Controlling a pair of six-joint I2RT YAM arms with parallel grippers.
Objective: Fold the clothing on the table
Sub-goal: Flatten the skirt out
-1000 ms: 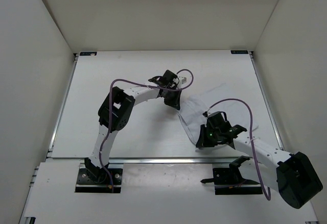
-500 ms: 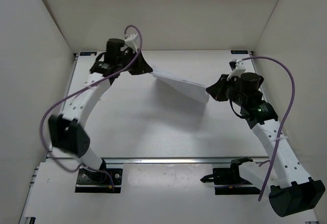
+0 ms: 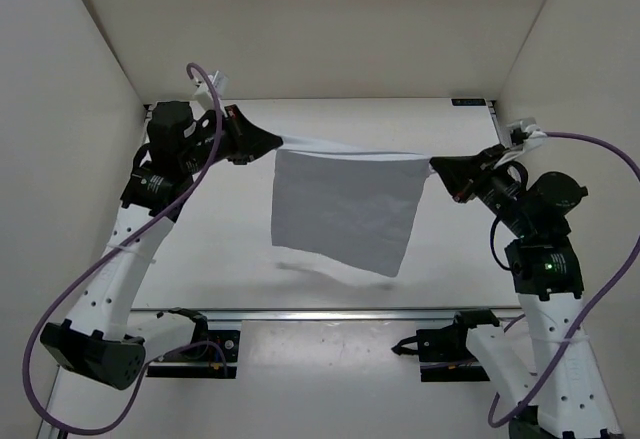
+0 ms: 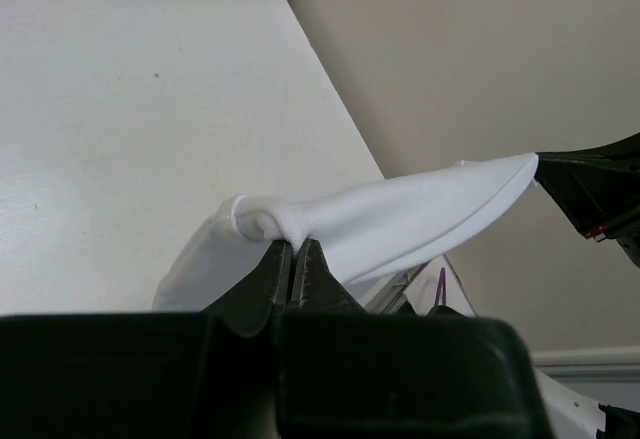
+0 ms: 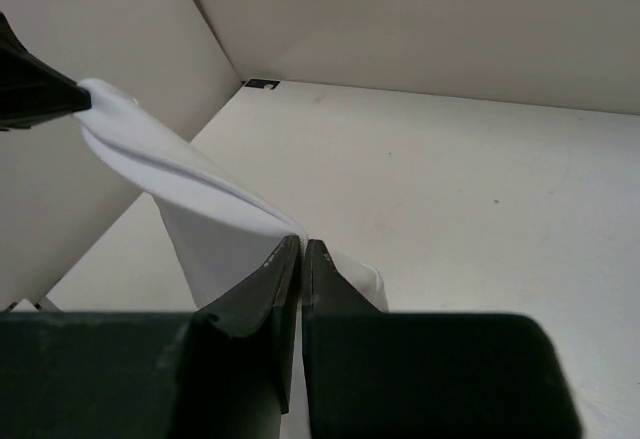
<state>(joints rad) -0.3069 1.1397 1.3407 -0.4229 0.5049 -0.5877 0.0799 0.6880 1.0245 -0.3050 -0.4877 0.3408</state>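
**Top external view.** The clothing (image 3: 345, 209) is found lifted off the table (image 3: 200, 259) and stretched between the two arms. It hangs as a flat sheet from a taut upper edge, and its shadow is cast on the surface below. In the frame one second earlier it is shown bunched on the table right of centre, with both arms low over it. The left gripper (image 3: 277, 143) is clamped on the upper left corner and the right gripper (image 3: 433, 166) on the upper right. The spread is judged to be preparation for laying the garment flat; no fold is made yet.

**Left wrist view.** The jaws are seen pressed together on a gathered corner, and the cloth is drawn out to the opposite claw.

**Right wrist view.** The jaws are likewise closed on the cloth's corner.

**Writing.** No brand or label is found on the garment. The dark corner marker (image 3: 468, 103) cannot be read.
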